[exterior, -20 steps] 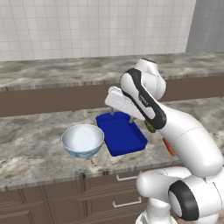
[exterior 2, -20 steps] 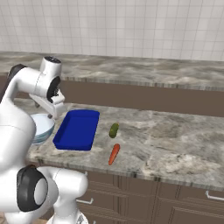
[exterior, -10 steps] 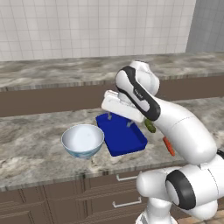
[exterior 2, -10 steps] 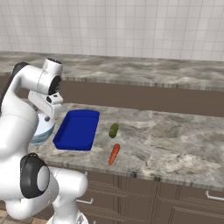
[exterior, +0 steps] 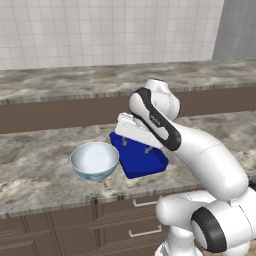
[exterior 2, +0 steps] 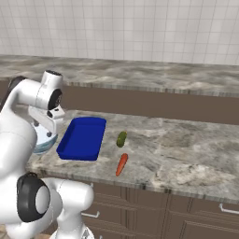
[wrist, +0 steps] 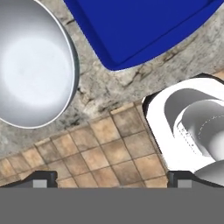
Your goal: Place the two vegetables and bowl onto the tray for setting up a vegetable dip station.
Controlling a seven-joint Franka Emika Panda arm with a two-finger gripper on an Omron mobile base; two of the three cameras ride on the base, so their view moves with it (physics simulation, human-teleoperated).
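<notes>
While the gripper is held above the counter with its two dark fingertips spread wide apart and nothing pinched between them, the bowl is seen standing upright on the stone surface, just beside the tray at its 9 o'clock in the left base view. Bowl and tray appear very close; whether their rims touch cannot be told. In the hand view, the bowl is found at 10 o'clock and a rounded corner of the tray at 1 o'clock, with a strip of bare counter between them and tiled floor seen below the counter edge.

In the right base view, the tray is seen lying flat near the counter's front edge, nothing resting in it. The cucumber is placed on the stone just beside the tray, at its 3 o'clock, apart from the rim. The carrot lies nearer the counter's front edge, at 6 o'clock from the cucumber, near it but not touching, its length pointing roughly from 1 o'clock to 7 o'clock. The bowl is partly hidden behind the arm at the tray's 9 o'clock
</notes>
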